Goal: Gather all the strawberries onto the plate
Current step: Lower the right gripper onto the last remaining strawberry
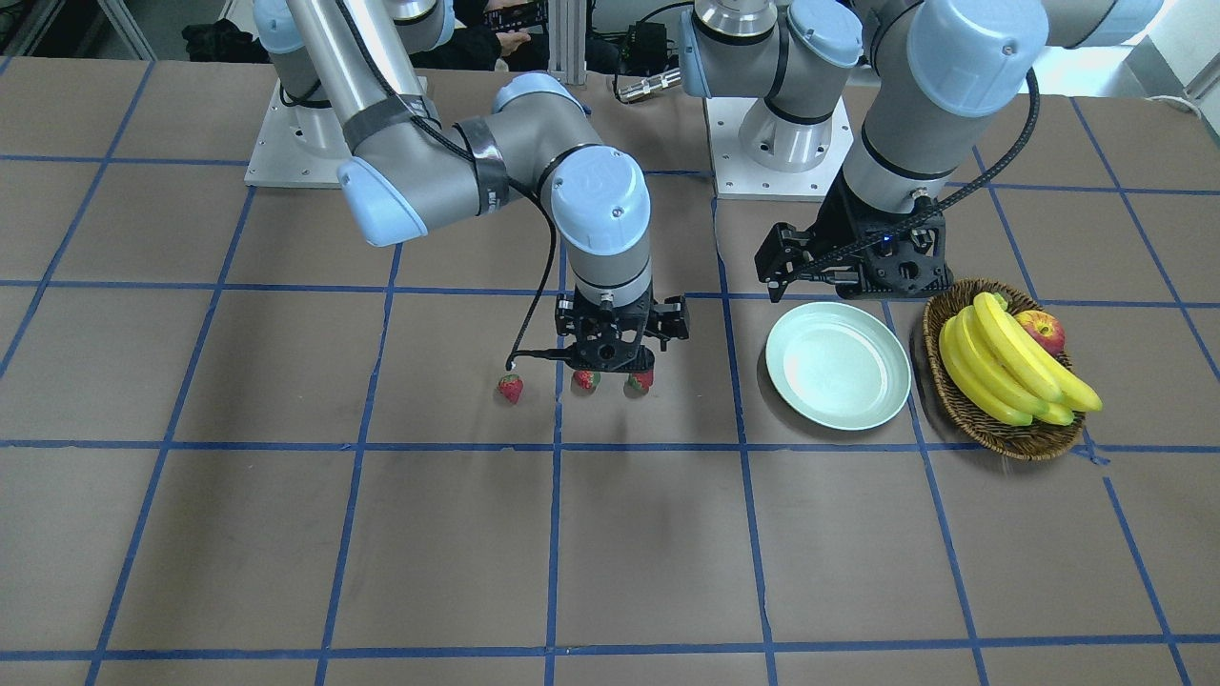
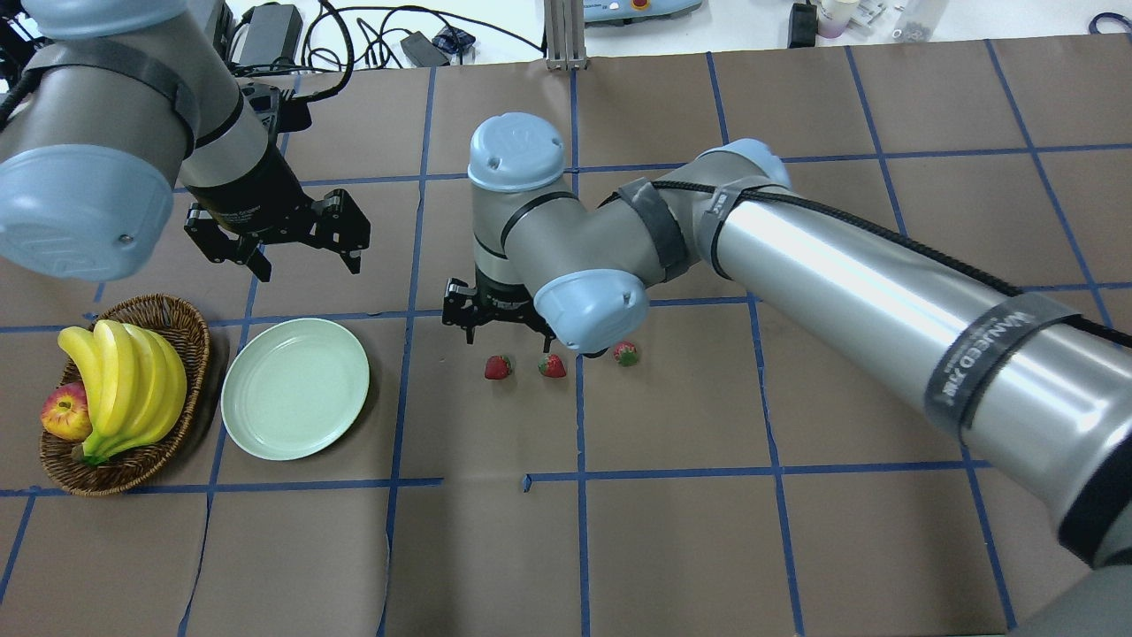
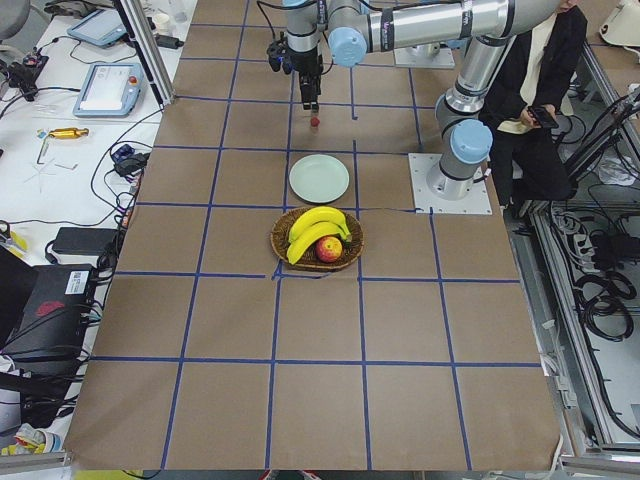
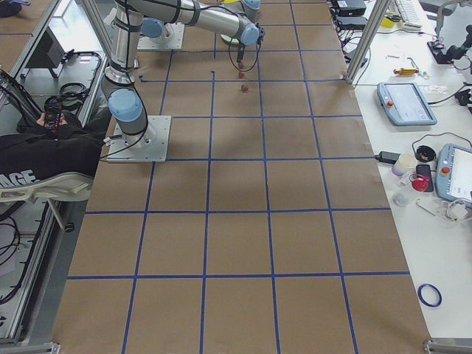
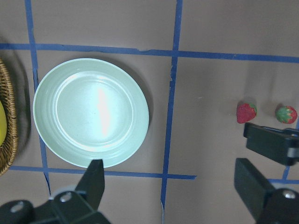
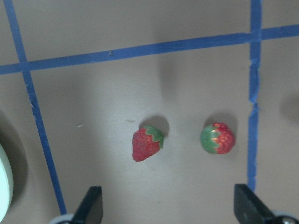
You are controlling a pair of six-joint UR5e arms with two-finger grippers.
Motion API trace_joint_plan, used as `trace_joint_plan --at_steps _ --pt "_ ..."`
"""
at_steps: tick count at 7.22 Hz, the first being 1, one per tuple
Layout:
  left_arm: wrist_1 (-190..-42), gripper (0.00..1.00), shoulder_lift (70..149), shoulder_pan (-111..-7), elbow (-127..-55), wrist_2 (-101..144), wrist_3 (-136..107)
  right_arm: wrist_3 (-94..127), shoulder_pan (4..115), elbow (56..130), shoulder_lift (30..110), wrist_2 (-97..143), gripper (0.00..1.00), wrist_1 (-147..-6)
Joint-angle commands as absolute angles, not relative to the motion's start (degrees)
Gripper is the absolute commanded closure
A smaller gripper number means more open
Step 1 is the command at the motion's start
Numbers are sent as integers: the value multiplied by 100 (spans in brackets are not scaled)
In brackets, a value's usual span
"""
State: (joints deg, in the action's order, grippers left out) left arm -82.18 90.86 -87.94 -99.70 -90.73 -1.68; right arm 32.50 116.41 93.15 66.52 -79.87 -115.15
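Three small red strawberries lie in a row on the brown table: one (image 2: 498, 367) nearest the plate, a middle one (image 2: 553, 365) and a far one (image 2: 626, 354). They also show in the front view (image 1: 640, 382), (image 1: 585, 381), (image 1: 511, 388). My right gripper (image 1: 613, 367) hangs open and empty just above them; its wrist view shows two strawberries (image 6: 147, 143), (image 6: 217, 138) ahead of its spread fingers. The pale green plate (image 2: 294, 388) is empty. My left gripper (image 2: 305, 264) is open and empty, above the plate's (image 5: 91, 112) edge.
A brown wicker basket (image 2: 188, 345) with bananas (image 2: 124, 389) and a red-yellow apple (image 2: 64, 412) stands beside the plate, on the side away from the strawberries. Blue tape lines grid the table. The right arm stretches across the table's right half.
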Motion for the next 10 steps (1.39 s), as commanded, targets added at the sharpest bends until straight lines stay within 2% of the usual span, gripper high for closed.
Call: trace_joint_plan --at_steps 1,3,5,9,10 --pt "-8218 0 9097 -8833 -9984 -9070 -158 2221 10875 9334 6952 -8200 0 -11024" --pt "-8209 0 9105 -8842 -9984 -9062 -176 1391 10653 9447 6873 -8235 0 -10995" --pt "-8218 0 9114 -8851 -9984 -9070 -150 613 10644 9965 6742 -8637 0 -11065" --pt "-8218 0 9114 -8859 -10011 -9070 -150 220 10644 10037 6408 -8859 0 -11353" --pt "-8218 0 9114 -8859 -10011 -9070 -149 211 10644 10055 6355 -8851 11 -11373"
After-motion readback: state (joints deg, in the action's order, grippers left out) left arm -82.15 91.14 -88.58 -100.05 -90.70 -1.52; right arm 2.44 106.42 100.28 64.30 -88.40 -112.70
